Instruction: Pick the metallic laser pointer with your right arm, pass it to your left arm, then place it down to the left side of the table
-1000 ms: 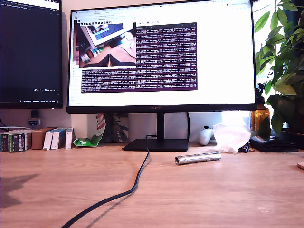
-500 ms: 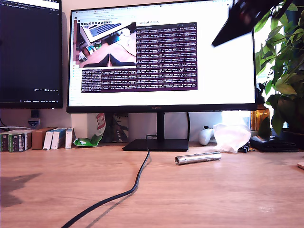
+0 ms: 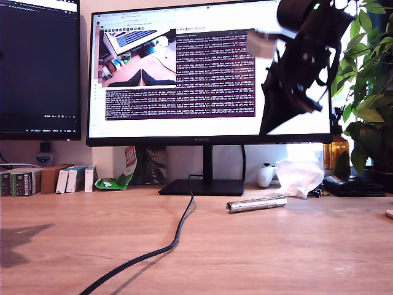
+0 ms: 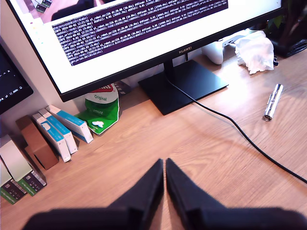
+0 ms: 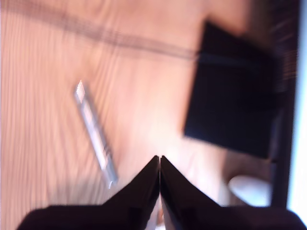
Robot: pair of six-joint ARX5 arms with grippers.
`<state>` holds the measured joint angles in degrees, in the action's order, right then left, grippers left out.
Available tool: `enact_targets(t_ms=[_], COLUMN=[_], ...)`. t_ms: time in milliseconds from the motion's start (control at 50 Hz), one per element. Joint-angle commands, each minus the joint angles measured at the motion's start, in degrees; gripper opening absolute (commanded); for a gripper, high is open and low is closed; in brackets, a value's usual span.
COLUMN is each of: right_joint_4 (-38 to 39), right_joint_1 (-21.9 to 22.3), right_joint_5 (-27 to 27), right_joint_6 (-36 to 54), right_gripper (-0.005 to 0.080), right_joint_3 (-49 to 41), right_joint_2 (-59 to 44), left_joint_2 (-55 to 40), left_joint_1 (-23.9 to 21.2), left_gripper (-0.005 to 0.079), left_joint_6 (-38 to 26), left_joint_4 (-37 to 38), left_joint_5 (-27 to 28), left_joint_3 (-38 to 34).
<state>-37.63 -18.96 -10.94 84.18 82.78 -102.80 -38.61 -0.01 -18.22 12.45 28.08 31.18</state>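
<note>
**Desk inventory: approach stage, nothing gripped**

- Wide light-brown wood-grain table (image 3: 295, 258): bearing everything.
- My second gripper (image 5: 159, 158): hanging above the table, jaws pressed together, empty.
- My first gripper (image 4: 165, 162): jaws together, empty.
- Slim shiny silver metallic laser pointer (image 3: 256, 204): lying flat, unobstructed, right of the black cable (image 3: 175, 236) in the exterior view.

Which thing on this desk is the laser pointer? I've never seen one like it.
Find the big bright monitor and follow its stand down to the wooden table. Toward the exterior view's right lies the metallic laser pointer, near crumpled white tissue: the only slim shiny silver cylinder.
</note>
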Motion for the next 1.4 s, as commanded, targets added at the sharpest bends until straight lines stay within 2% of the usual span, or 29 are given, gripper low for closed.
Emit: enact_targets(t_ms=[0,400,440,480,560,620,1100,1380], right_joint_4=[-1.20,-2.60,-2.51,-2.43,-1.79,-0.81,1.38,2.25], right_joint_1=[-0.81,-1.49,-1.66,-1.70,-2.05,-2.03,-1.25,-0.81], right_joint_5=[0.61,-1.29,-1.97,-2.67,-2.82,-3.67,-7.61,-7.69], right_joint_6=[1.49,2.99,2.99,2.99,2.99,2.82,2.82,2.82], right_gripper=[-0.0012,-0.0004,0.0028,0.0095,0.0312,0.0393,0.0393,0.0393], right_joint_3=[-0.07,-0.07,-0.07,-0.07,-0.07,-0.07,-0.07,-0.04], right_joint_2=[-1.73,-4.90,-5.51,-6.23,-7.63,-8.41,-11.56,-13.79], left_joint_2=[0.37,0.37,0.37,0.37,0.37,0.37,0.37,0.37], left_joint_1=[-0.33,-0.33,-0.33,-0.33,-0.33,-0.33,-0.33,-0.33], left_gripper=[-0.0020,-0.0020,-0.0020,-0.0020,-0.0020,-0.0020,-0.0020,-0.0020], left_joint_6=[-0.26,-0.26,-0.26,-0.26,-0.26,-0.26,-0.28,-0.35], left_joint_4=[-0.24,-0.02,0.00,0.02,0.11,0.24,1.25,1.25], left_joint_5=[0.26,0.26,0.24,0.24,0.24,0.24,0.17,-0.04], left_joint_3=[0.57,0.57,0.57,0.57,0.57,0.57,0.57,0.57])
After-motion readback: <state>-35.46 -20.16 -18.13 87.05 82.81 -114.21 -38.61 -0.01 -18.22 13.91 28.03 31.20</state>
